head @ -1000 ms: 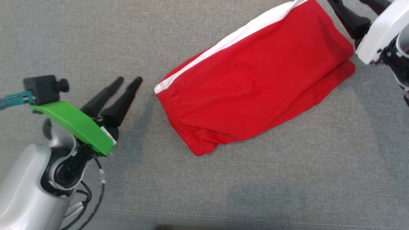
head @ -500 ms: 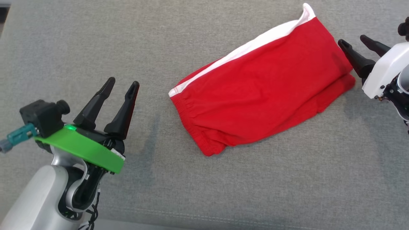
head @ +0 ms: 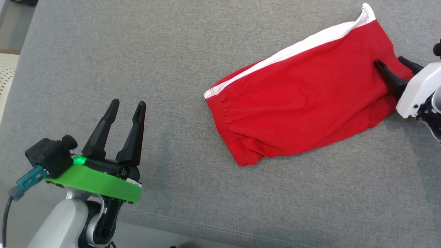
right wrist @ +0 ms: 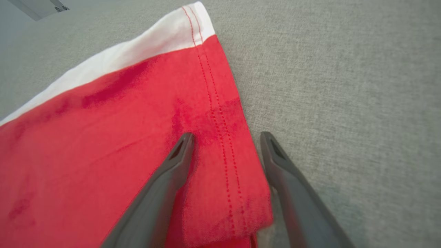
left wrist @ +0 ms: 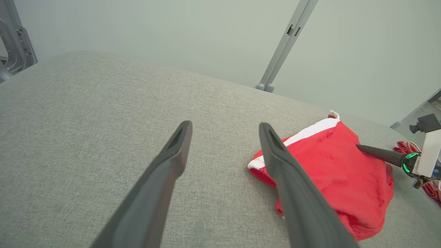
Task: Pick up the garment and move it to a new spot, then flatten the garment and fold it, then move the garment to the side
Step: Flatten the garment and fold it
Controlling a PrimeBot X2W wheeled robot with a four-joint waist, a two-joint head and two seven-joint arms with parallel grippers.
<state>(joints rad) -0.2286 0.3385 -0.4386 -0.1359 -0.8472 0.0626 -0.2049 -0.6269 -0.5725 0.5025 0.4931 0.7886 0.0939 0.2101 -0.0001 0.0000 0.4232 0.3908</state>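
Observation:
The garment [head: 303,103] is a pair of red shorts with a white side stripe, lying folded and slanted on the grey cushion [head: 137,51]. My right gripper [head: 389,61] is open at its right end. In the right wrist view this gripper [right wrist: 226,136] straddles the stitched hem of the garment [right wrist: 103,137]: one finger lies over the red cloth, the other over bare grey fabric. My left gripper [head: 127,103] stands open and empty well to the left of the garment. In the left wrist view its fingers [left wrist: 224,125] point past the garment [left wrist: 330,165].
The cushion's front seam [head: 224,229] runs along the bottom of the head view. Its left edge borders a pale perforated surface [head: 7,69]. A grey metal post [left wrist: 286,41] stands behind the cushion. A red-and-white cloth [left wrist: 406,147] lies beyond the right gripper [left wrist: 379,154].
The head camera has shifted, so the whole picture slid. Relative to the garment, my right gripper has come down from beyond its far corner onto the hem. Both grippers have stayed open.

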